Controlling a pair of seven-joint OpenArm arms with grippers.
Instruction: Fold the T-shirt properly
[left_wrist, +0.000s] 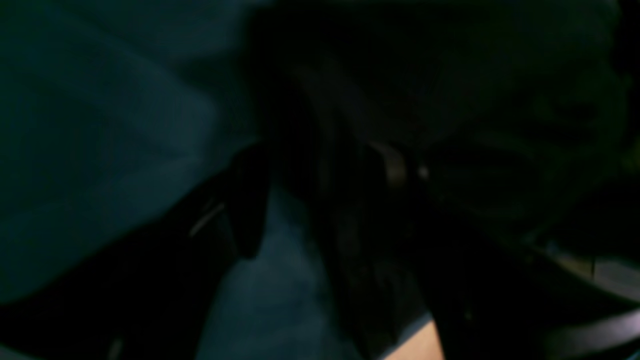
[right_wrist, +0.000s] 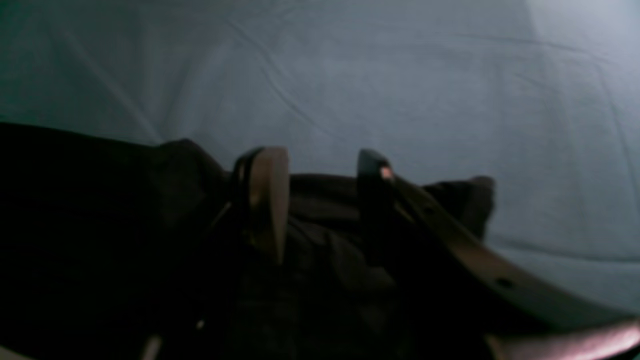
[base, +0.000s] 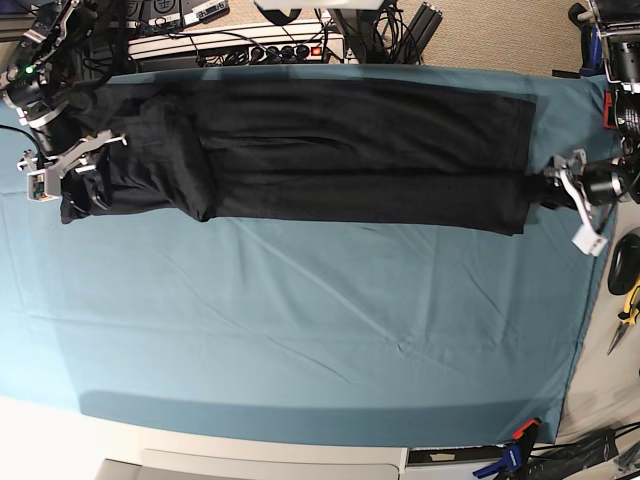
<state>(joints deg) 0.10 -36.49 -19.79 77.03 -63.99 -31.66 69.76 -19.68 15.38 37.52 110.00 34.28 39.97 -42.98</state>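
Both grippers are standing open, gripping nothing: right gripper (right_wrist: 320, 200) over the T-shirt (base: 350, 150) at frame left, left gripper (base: 560, 185) at right. Uneven regrasping risks skewing the fold.

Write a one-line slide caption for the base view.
Black T-shirt stretched lengthwise across teal cloth, one gripper at each end.

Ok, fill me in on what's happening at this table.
A two-armed robot is folding a black T-shirt, which lies as a long band across the far part of a teal cloth. The right tool is at the sleeve end, its fingers apart and straddling a bunched edge of the fabric. The left tool is at the opposite end, by the shirt's corner; its wrist view is too dark to show a grip. Pliers lie off the cloth's edge.
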